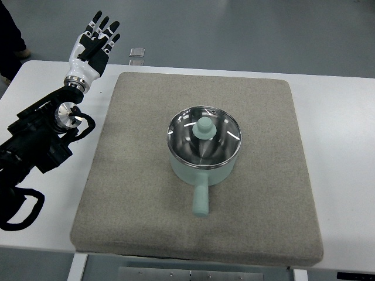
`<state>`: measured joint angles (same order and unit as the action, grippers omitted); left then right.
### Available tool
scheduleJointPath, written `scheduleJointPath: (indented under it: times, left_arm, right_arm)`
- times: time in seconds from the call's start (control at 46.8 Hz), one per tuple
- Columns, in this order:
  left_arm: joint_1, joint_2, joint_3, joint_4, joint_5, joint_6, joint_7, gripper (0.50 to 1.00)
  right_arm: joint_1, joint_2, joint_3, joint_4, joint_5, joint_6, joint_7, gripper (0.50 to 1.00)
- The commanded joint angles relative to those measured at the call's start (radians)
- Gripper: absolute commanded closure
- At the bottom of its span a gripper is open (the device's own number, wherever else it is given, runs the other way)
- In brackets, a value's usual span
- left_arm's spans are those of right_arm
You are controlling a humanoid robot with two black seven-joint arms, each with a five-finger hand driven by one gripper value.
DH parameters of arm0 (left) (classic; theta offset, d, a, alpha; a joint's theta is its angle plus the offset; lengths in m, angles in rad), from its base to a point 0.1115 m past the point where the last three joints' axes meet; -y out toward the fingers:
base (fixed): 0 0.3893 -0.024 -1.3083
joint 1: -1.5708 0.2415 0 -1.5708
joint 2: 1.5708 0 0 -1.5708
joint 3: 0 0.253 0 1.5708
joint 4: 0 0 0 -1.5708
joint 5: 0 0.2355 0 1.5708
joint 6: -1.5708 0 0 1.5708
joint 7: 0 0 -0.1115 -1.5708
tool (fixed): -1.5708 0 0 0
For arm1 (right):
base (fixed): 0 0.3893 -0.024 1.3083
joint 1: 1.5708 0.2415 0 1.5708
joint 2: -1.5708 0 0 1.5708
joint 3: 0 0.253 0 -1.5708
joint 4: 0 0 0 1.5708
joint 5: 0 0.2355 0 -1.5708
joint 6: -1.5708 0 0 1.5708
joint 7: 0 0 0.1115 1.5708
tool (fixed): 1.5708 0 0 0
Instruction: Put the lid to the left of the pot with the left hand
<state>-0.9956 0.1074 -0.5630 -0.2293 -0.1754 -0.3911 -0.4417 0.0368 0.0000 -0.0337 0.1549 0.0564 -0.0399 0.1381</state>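
1. The left hand hangs over the far left corner of the white desk, fingers spread straight and holding nothing, well apart from the pot.
2. The glass lid sits on the pale green pot, its green knob upright at the middle; the pot stands a little right of the middle of the grey mat, its handle pointing toward the near edge.
3. By the look of things the task has not begun in earnest: the lid is untouched, so the step in hand appears to be the reach toward it.
4. The next move, as I judge it, calls for the hand to cross to the right over the mat, come down on the knob and close the fingers around it, then lift straight up so the rim clears the pot.
5. The bare stretch of mat left of the pot looks a fair landing place for the lid.
6. The right hand does not show.
7. The mat covers most of the desk; beyond lies a grey floor, with a dark figure's leg and shoe at the far left corner and a small square floor plate past the desk's far edge.
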Motion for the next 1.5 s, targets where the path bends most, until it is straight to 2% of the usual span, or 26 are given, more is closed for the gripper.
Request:
scheduleJointPath:
  times: [0.0, 1.474]
  left_arm:
    - [-0.001, 0.000, 0.005, -0.001, 0.008, 0.008, 0.000, 0.506]
    - [-0.005, 0.002, 0.014, -0.001, 0.008, 0.008, 0.001, 0.506]
  right_arm:
    - [0.000, 0.000, 0.000, 0.000, 0.000, 0.000, 0.000, 0.576]
    - [0.000, 0.000, 0.000, 0.000, -0.001, 0.000, 0.000, 0.576]
